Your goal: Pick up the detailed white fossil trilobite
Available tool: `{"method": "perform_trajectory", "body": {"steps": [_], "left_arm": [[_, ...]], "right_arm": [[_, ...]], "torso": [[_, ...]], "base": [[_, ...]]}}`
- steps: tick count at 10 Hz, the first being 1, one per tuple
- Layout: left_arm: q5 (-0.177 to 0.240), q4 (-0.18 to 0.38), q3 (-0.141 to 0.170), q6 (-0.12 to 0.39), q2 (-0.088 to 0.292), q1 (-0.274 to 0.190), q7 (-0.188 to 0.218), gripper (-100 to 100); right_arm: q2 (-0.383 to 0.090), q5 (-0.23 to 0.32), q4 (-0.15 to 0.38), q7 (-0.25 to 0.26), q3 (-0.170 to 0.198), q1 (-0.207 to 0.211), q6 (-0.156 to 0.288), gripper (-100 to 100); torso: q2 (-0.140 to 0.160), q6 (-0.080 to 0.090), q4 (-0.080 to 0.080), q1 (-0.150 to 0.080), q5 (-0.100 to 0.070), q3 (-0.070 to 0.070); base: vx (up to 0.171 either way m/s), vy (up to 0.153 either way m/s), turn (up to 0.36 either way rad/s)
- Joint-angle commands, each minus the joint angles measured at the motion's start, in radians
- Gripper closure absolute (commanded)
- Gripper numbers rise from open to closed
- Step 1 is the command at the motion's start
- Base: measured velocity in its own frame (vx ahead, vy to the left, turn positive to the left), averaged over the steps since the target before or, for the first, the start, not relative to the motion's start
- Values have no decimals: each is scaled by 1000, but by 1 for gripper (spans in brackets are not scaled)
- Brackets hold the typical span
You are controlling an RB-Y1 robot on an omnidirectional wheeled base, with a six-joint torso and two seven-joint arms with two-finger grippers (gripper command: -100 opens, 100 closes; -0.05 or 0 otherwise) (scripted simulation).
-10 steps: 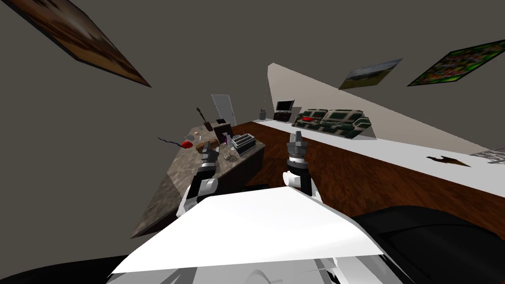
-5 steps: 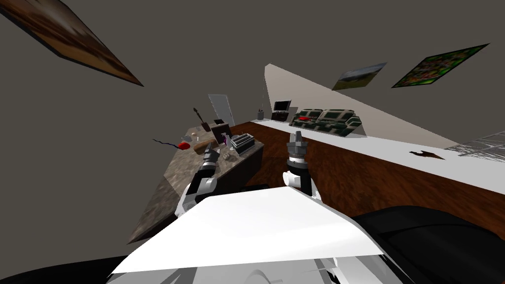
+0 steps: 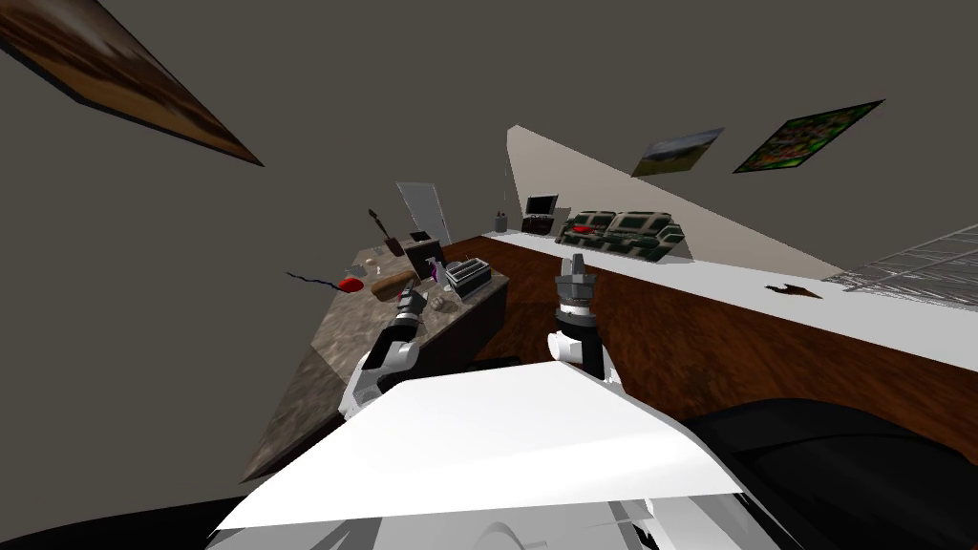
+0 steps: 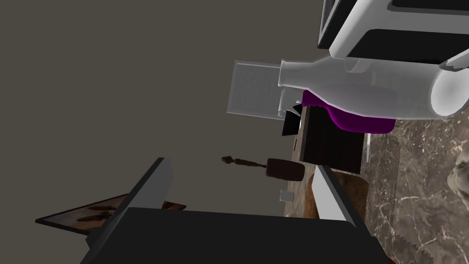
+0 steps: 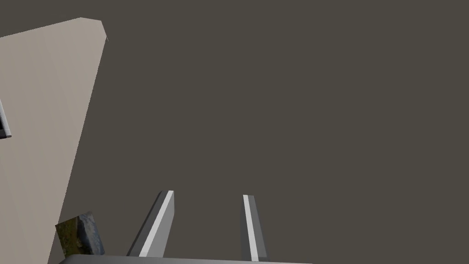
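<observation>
Desk [image 3: 325,363]: long, marbled brown-grey, running away from you on your left side, clutter bunched at the far end. Brown floor [image 3: 669,334] to its right.

Grey slotted appliance [image 3: 469,274] sits at the desk's right edge. Dark box [image 3: 423,256] stands just behind it, toward the wall. A white bottle [image 4: 362,87] stands upright against the appliance, with a purple thing [image 4: 357,121] tucked between bottle and box. Brown loaf [image 3: 394,284] lies left of the box, and a small red thing [image 3: 351,284] lies further left, near the wall edge.

Your left hand [image 3: 414,295] is stretched out low over the desk. Its fingers are spread wide with nothing between them. They point past the loaf toward the box and a dark-handled tool [image 4: 265,167].

Your right hand [image 3: 576,261] is held up over the floor, well clear of the desk. Its fingers are narrow, with a gap between them, and they hold nothing.

Trilobite [image 3: 442,303]: a small pale grey lump lying flat on the marble, between the left hand and the slotted appliance. It is just beside the hand on its right and outside the finger gap, not touching either finger. In the left wrist view you catch only its edge, beyond the nearer finger.
</observation>
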Motion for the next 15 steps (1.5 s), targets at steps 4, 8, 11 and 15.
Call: {"method": "perform_trajectory", "body": {"steps": [4,8,11,15], "left_arm": [[0,19,12,129,8,-14,12,-100],[1,32,23,240,10,-29,20,-100],[1,45,33,327,7,-43,27,-100],[1,56,42,435,0,-57,31,-100]], "right_arm": [[0,0,0,0,0,0,0,0],[0,0,0,0,0,0,0,0],[0,0,0,0,0,0,0,0],[0,0,0,0,0,0,0,0]], "torso": [[0,0,0,0,0,0],[0,0,0,0,0,0],[0,0,0,-1,0,0],[-1,0,0,-1,0,0]], "base": [[-21,13,-64],[-18,9,-63],[-15,4,-69],[-11,4,-53]]}}
